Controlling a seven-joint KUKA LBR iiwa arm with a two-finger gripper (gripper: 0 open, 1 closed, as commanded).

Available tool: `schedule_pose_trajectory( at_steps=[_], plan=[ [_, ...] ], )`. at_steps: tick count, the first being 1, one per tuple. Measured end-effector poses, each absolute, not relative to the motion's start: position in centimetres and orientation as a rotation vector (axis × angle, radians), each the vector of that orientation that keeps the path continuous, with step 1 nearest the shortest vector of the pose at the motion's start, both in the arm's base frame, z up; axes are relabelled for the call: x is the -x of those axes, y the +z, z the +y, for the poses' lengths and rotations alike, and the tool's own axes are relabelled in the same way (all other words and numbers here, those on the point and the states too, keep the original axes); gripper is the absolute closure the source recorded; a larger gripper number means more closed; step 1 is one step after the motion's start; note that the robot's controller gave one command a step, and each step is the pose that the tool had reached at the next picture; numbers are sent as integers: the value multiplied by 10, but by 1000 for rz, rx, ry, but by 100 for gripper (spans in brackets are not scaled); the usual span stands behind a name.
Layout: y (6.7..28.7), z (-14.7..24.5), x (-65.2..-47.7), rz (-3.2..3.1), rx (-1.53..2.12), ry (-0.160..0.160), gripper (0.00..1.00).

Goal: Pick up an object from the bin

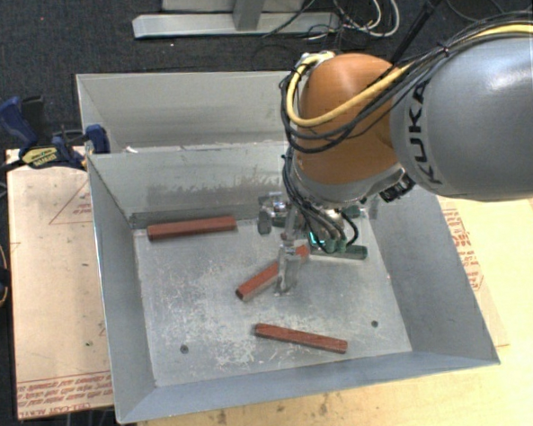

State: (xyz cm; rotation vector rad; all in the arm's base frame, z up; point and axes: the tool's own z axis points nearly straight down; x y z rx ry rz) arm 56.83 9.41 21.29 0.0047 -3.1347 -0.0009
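My gripper (pixel 285 271) is down near the middle of the bin floor. Its fingers stand close together on a short reddish-brown stick (pixel 257 285), which lies slanted on the floor and shows on both sides of them. That stick's upper right end peeks out under the gripper body. A longer reddish-brown stick (pixel 299 338) lies flat toward the front of the bin, apart from the gripper. A third stick of the same colour (pixel 191 227) lies along the back left of the floor.
The arm with its orange cover and cables hangs over the right back part of the bin. The bin's sloping walls rise on all sides of the floor.
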Motion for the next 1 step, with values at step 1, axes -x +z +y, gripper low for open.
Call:
schedule_pose_trajectory(
  at_steps=[1],
  plan=[
    [218,94,-570,-3142,-2,-2,0]
  ],
)
